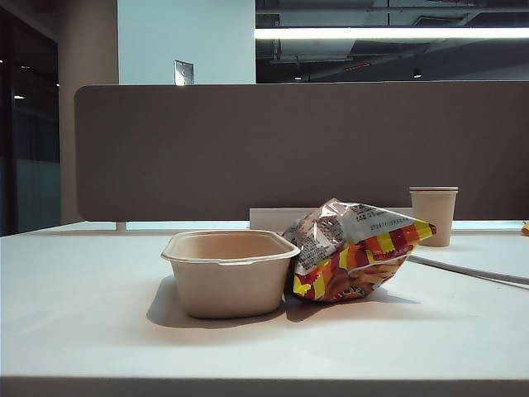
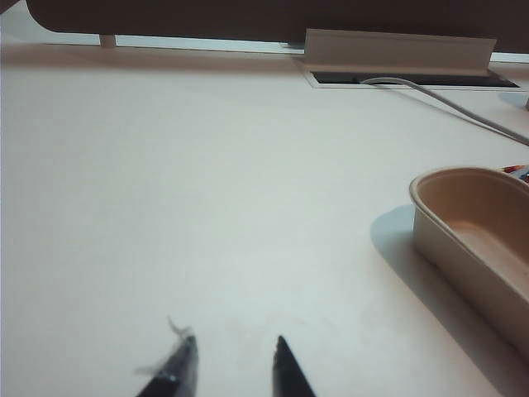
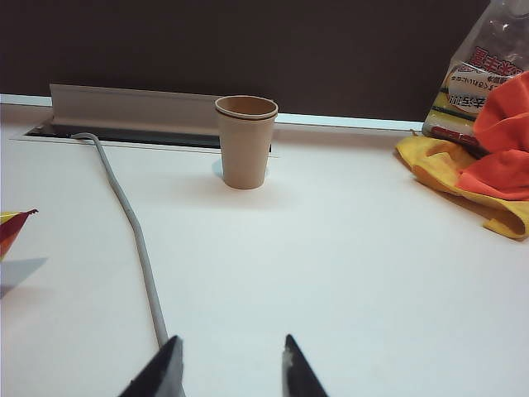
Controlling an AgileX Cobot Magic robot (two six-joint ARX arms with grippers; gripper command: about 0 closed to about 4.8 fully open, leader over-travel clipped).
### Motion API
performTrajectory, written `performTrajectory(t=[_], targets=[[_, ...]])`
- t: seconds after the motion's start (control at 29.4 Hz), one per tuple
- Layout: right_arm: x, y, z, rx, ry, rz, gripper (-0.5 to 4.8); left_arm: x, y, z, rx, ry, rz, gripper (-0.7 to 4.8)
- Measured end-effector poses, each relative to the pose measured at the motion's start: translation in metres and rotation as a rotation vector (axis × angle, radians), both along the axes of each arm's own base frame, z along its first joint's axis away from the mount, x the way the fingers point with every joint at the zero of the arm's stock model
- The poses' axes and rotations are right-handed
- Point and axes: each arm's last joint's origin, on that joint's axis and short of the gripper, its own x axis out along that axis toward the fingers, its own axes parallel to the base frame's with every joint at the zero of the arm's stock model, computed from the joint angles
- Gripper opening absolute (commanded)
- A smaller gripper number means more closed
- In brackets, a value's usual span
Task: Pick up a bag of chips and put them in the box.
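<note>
White bench [image 1: 83, 331] carries the empty box [image 1: 230, 273] at centre; the bag of chips [image 1: 355, 260] leans against its right side, not yet picked. My left gripper [image 2: 234, 364] and right gripper [image 3: 230, 364] hover near, parted, grasping nothing.

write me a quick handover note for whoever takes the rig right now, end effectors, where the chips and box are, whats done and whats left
Left end effector: fingers apart, holding nothing, over bare table, with the box off to one side in its wrist view.
Right end effector: fingers apart, holding nothing, over bare table, facing the paper cup and a grey cable.
Neither arm shows in the exterior view.
Chips: on the table, leaning against the box's right side in the exterior view.
Box: upright, looks empty.
Done: nothing yet.
Left: grasp the chips, lift, drop them in the box.
</note>
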Motion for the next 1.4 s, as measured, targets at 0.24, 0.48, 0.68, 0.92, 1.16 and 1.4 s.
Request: performTrajectory(t=[0.24, 0.48, 0.68, 0.92, 1.16, 1.4], targets=[[0.000, 0.000, 0.000, 0.000, 0.000, 0.000, 1.57, 0.000, 0.000, 0.000, 0.000, 0.000, 0.000, 1.19], [0.000, 0.000, 0.000, 0.000, 0.000, 0.000, 1.56, 0.000, 0.000, 0.000, 0.000, 0.000, 0.000, 1.19], [0.000, 0.000, 0.000, 0.067, -0.002, 0.006, 1.56, 0.000, 0.000, 0.000, -0.001, 0.001, 0.000, 1.19], [0.000, 0.005, 0.003, 0.342, 0.003, 0.160, 1.56, 0.000, -0.001, 0.000, -0.172, 0.041, -0.004, 1.19], [-0.002, 0.009, 0.005, 0.405, 0.019, 0.328, 1.57, 0.001, -0.001, 0.008, -0.366, 0.010, -0.006, 1.20], [-0.002, 0.010, 0.010, 0.551, 0.009, 0.374, 1.57, 0.000, -0.004, 0.023, -0.473, -0.090, -0.134, 1.20]])
